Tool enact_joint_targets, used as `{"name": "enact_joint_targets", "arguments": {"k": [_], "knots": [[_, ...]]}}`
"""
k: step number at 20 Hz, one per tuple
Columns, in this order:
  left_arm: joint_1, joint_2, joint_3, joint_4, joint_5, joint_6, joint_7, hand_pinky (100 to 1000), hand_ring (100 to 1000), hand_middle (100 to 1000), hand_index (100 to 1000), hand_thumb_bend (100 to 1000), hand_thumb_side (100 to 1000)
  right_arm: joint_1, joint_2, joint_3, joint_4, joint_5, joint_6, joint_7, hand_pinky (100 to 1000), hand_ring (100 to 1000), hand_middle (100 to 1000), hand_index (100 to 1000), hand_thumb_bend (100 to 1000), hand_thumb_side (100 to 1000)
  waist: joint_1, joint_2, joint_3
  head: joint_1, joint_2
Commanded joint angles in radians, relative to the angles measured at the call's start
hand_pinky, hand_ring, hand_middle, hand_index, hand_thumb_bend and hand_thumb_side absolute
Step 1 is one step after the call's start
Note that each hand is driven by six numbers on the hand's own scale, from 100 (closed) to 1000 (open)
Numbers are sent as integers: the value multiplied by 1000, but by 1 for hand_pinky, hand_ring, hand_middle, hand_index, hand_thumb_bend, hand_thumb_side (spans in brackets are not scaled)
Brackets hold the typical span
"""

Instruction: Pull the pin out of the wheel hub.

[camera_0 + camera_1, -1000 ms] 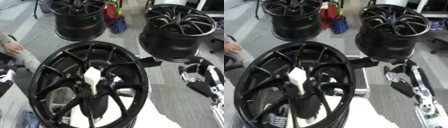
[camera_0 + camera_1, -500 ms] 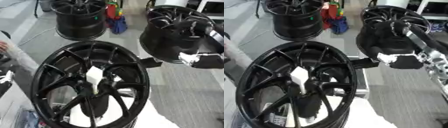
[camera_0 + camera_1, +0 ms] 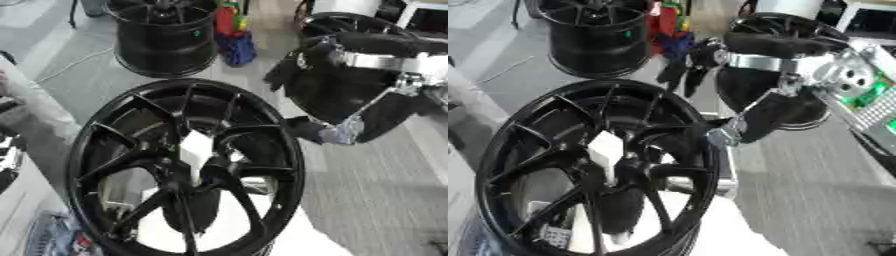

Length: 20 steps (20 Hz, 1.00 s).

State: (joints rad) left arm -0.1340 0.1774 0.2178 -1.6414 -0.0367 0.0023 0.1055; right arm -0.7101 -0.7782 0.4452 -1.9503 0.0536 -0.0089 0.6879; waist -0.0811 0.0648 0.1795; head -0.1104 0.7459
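**A:** What fills the lower half of the frame?

**B:** A large glossy black multi-spoke wheel hub [image 3: 185, 167], lying face up, its lower rim cut off by the bottom edge. Against its centre stands a pale off-white block-shaped piece [image 3: 606, 150], tilted between two spokes, just above the dark centre boss. Whether that is the pin I cannot tell; its lower end is hidden behind the spokes. Something white shows through the gaps beneath the wheel hub, and what it is I cannot make out.

**A:** And the hands?

**B:** The right hand [image 3: 689, 64] comes in from the upper right on a black arm with a silver wrist ring [image 3: 756, 62]. It hangs above the wheel hub's far rim, apart from it, touching nothing, its dark fingers [image 3: 668, 72] pointing down and to the left, straight and slightly spread. Its thumb slants down to a silver joint just beside the rim's right edge. At the far left edge there are blurred grey and dark shapes, too smeared to name; no left hand can be made out.

**A:** Further back?

**B:** Two more black wheel rims stand on the grey floor: one upper left [image 3: 164, 37], its top cut off, and one upper right [image 3: 350, 75], largely hidden behind the arm. Between them sits a cluster of red, yellow and blue objects [image 3: 233, 35], too blurred to identify.
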Motion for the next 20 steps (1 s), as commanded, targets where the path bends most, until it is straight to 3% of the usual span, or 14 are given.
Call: {"name": "enact_joint_targets", "arguments": {"k": [1, 6, 7, 9, 20], "knots": [[-15, 29, -7, -16, -3, -1, -7, 569, 592, 616, 711, 421, 219, -54, 37, 26, 53, 60, -9, 88, 780, 752, 789, 899, 263, 347, 3, -6, 8, -12, -8], [-20, 32, -11, -18, -4, -1, -12, 569, 592, 616, 711, 422, 220, -129, 130, 69, 149, 151, -62, 168, 804, 790, 828, 912, 285, 324, 0, -5, 28, -25, -10], [-21, 32, -13, -18, -4, -1, -13, 569, 592, 616, 710, 422, 220, -142, 147, 74, 165, 165, -71, 177, 821, 821, 849, 919, 252, 332, 0, -5, 32, -29, -11], [-23, 32, -16, -19, -4, -1, -16, 569, 592, 616, 711, 422, 220, -166, 182, 84, 198, 200, -92, 194, 834, 862, 878, 925, 287, 305, 0, -5, 41, -36, -13], [-28, 30, -19, -19, -3, -2, -20, 570, 592, 615, 710, 424, 220, -204, 295, 129, 344, 334, -190, 219, 828, 867, 879, 920, 273, 277, 2, -5, 68, -59, -17]]}}
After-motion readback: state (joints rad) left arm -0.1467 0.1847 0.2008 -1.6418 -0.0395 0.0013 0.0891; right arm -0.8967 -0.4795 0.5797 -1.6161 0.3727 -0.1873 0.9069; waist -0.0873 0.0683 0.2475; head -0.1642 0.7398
